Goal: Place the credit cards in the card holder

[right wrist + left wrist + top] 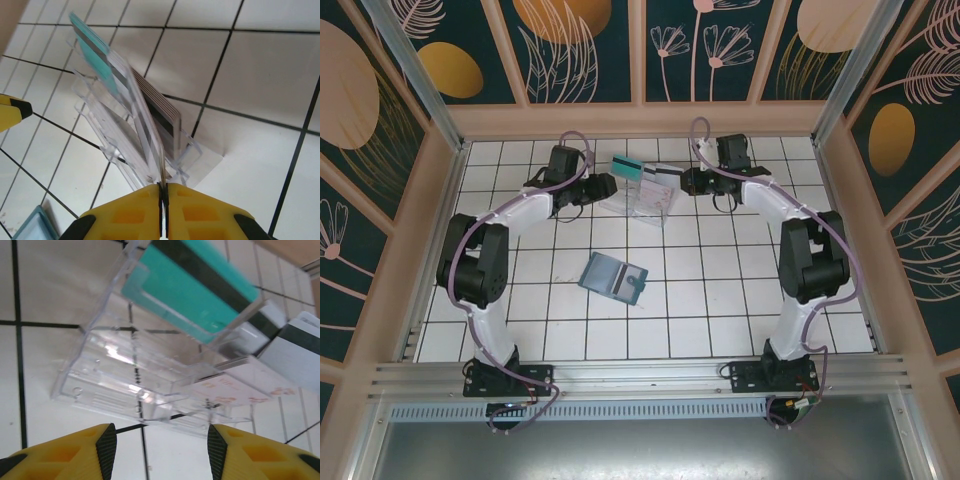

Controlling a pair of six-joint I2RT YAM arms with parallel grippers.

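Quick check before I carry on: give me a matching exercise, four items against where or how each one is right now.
1 teal-green card
2 card holder
3 left gripper
4 right gripper

A lying open on the tiled table
B shut on the whitish card
C standing in the clear tray
D open, facing the tray

Pairs: 1-C, 2-A, 3-D, 4-B

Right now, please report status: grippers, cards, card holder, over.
Left gripper open at clear tray. Right gripper shut on whitish card, in tray beside teal card. Card holder open, mid-table.
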